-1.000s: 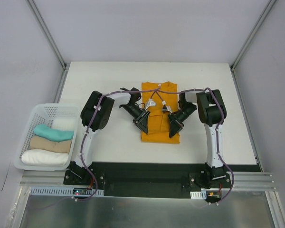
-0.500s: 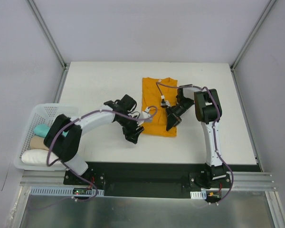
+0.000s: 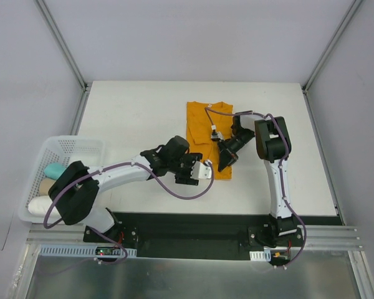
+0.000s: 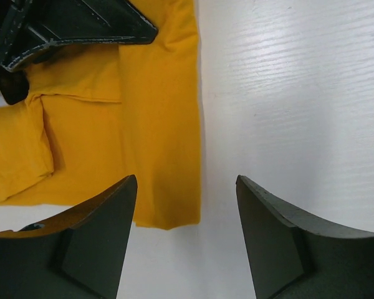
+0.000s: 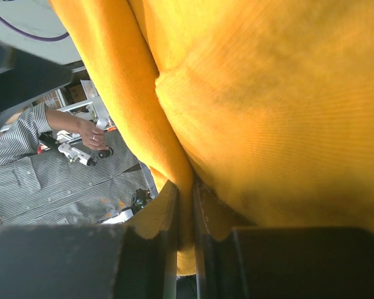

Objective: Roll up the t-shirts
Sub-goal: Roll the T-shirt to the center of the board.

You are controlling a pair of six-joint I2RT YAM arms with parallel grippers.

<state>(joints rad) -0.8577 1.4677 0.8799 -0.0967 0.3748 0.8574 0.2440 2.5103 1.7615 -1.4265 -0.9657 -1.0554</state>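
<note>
Overhead, white rectangular table (image 3: 131, 112): the broad strips to the left and right of the shirt lie bare, bounded by grey walls and slanted metal corner posts (image 3: 62, 43); black base plate (image 3: 193, 224) along the near edge. Plain mustard-orange short-sleeved fabric t-shirt (image 3: 202, 121): folded lengthwise into a narrow strip at mid-table, round neck toward the far edge, hem toward the arms; a sleeve is folded inward over the body, and the left long edge runs straight. Right gripper (image 5: 186, 212): jaws pinched tight on a fold of that orange fabric at the strip's right near side, with cloth draped over the fingers. Left gripper (image 4: 186, 187): jaws spread wide with nothing between them, hovering over the strip's near left corner where cloth meets bare table. Left arm's purple cable (image 3: 187, 193): loops down onto the table in front of the hem. White plastic lattice basket (image 3: 62, 142): off the table's left edge, well apart from the shirt, holding a teal roll (image 3: 52, 169) and a white roll (image 3: 35, 203), partly hidden by the left arm's elbow.
</note>
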